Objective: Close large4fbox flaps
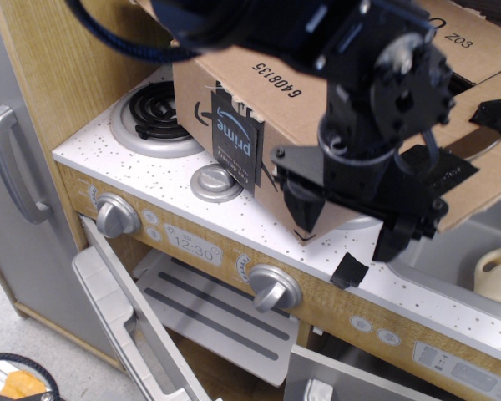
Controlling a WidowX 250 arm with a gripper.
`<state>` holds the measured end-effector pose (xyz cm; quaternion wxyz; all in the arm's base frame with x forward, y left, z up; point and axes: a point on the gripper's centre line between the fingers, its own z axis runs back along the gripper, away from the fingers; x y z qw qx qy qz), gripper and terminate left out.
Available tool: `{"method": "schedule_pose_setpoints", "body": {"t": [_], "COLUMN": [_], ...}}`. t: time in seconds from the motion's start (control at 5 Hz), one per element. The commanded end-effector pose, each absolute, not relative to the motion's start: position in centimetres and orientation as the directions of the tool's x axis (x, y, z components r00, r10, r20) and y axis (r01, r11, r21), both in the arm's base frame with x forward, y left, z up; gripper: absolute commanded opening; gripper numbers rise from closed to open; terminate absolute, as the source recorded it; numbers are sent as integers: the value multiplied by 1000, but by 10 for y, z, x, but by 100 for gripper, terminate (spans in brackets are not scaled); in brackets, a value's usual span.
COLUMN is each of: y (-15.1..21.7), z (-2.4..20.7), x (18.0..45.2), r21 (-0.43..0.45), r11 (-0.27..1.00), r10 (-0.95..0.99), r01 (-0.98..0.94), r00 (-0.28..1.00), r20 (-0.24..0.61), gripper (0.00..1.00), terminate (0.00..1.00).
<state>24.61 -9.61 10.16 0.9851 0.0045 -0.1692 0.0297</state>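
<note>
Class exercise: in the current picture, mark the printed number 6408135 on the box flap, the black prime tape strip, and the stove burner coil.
number 6408135 (276,78), main camera view, middle of the printed digits on the flap.
prime tape (235,138), main camera view, on the printed word.
burner coil (157,106), main camera view, centre of the black coil.

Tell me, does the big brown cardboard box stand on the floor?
No, the big brown cardboard box rests on the white speckled stove top.

A toy kitchen of pale wood fills the view: white speckled countertop, a black coil burner, silver knobs (one beside a "12:30" clock panel), and an oven door hanging open.
</note>
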Motion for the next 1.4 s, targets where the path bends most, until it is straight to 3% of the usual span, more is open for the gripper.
{"method": "schedule_pose_setpoints", "body": {"t": [0.0, 0.8, 1.0, 1.2], "y": [-86, -27, -10, 9], "z": [143, 178, 180, 167], "x": [262, 301, 309, 317], "r21": [28, 216, 243, 228], "r11": [997, 973, 961, 959], "r10": [49, -176, -227, -255], "r01": [-66, 88, 130, 168], "r00": [913, 884, 875, 861], "r20": [405, 433, 428, 441], "gripper": [100, 100, 100, 100], "terminate": [0, 0, 0, 0]}}
